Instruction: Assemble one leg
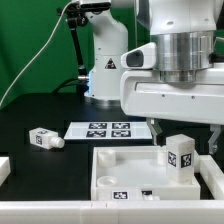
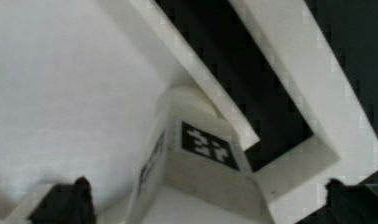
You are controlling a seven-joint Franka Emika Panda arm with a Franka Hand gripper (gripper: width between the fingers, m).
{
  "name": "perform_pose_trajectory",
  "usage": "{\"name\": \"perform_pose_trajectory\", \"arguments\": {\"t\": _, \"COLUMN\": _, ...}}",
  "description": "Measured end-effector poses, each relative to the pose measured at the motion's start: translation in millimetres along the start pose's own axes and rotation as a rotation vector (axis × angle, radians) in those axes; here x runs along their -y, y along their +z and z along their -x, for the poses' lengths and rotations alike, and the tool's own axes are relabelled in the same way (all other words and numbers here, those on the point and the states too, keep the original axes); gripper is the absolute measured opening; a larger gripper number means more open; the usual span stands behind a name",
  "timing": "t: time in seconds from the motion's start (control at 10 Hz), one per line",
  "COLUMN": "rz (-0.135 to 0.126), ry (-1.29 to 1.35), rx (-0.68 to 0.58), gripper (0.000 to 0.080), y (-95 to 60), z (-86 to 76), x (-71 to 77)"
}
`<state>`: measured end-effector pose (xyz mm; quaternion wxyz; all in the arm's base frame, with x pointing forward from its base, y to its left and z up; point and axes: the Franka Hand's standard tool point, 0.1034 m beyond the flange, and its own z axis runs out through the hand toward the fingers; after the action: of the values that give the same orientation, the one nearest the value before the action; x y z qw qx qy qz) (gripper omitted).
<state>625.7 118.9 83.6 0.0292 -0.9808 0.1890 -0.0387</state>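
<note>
A leg (image 1: 181,156), a stubby white post with a black-and-white tag, stands upright on the white square panel (image 1: 128,162) near its corner on the exterior view's right. My gripper (image 1: 186,135) hangs right above it, open. In the wrist view the leg (image 2: 211,150) sits between my two dark fingertips (image 2: 67,203), with a gap on each side, so neither touches it. The panel's floor (image 2: 70,90) and raised rim, the black table and another white piece fill the rest of that view. A second leg (image 1: 42,138) lies on its side on the black table at the exterior view's left.
The marker board (image 1: 104,129) lies flat behind the panel. The robot's white base (image 1: 105,60) stands at the back. A white part (image 1: 4,170) shows at the left edge, and another white piece (image 1: 50,213) along the front edge.
</note>
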Motion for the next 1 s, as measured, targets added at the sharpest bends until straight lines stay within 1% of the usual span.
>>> {"name": "perform_pose_trajectory", "arguments": {"t": 0.2, "rz": 0.010, "ry": -0.230, "rx": -0.005, "gripper": 0.0649, "y": -0.7, "z": -1.5, "x": -0.7}}
{"name": "perform_pose_trajectory", "arguments": {"t": 0.3, "rz": 0.013, "ry": -0.292, "rx": -0.006, "gripper": 0.0649, "y": -0.6, "z": -1.0, "x": -0.1}}
{"name": "perform_pose_trajectory", "arguments": {"t": 0.5, "rz": 0.028, "ry": -0.458, "rx": -0.008, "gripper": 0.0649, "y": -0.6, "z": -1.3, "x": -0.8}}
{"name": "perform_pose_trajectory", "arguments": {"t": 0.6, "rz": 0.030, "ry": -0.551, "rx": -0.007, "gripper": 0.0649, "y": -0.7, "z": -2.3, "x": -2.4}}
{"name": "perform_pose_trajectory", "arguments": {"t": 0.9, "rz": 0.032, "ry": -0.664, "rx": -0.005, "gripper": 0.0626, "y": -0.2, "z": -4.3, "x": -5.7}}
{"name": "perform_pose_trajectory", "arguments": {"t": 1.0, "rz": 0.031, "ry": -0.655, "rx": -0.004, "gripper": 0.0445, "y": 0.0, "z": -4.2, "x": -5.7}}
